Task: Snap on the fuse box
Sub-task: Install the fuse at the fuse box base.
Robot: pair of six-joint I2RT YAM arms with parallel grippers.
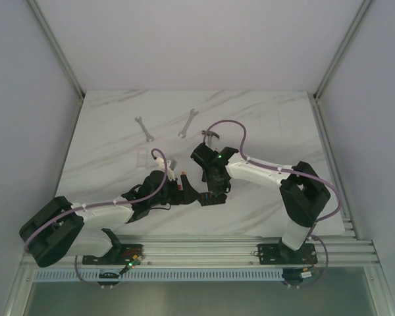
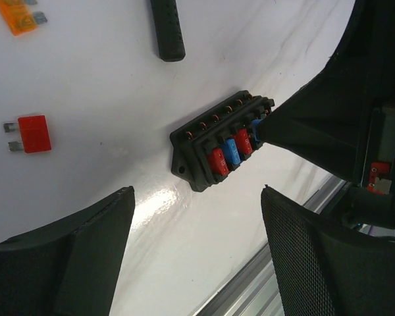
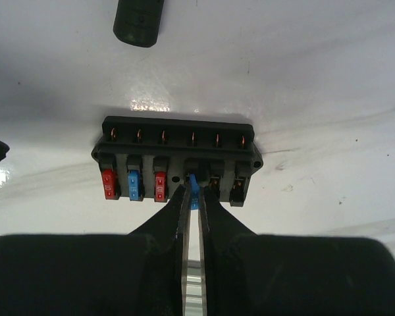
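The fuse box [image 3: 178, 158] is a small black box lying on the white table, with red, blue and red fuses in its three left slots. My right gripper [image 3: 193, 194] is shut on a blue fuse [image 3: 193, 187], which sits tilted at the mouth of the fourth slot. The two slots to the right show bare contacts. In the left wrist view the fuse box [image 2: 217, 141] lies just beyond my left gripper [image 2: 197, 197]. That gripper is open above bare table with nothing between its fingers. From above, both grippers meet near the table's front middle and hide part of the box.
A loose red fuse [image 2: 33, 133] and an orange fuse [image 2: 20, 16] lie left of the box. A black hammer handle [image 2: 168, 29] ends just behind it. Two wrenches [image 1: 143, 128] [image 1: 187, 123] lie farther back. The aluminium rail [image 2: 263, 283] runs along the near table edge.
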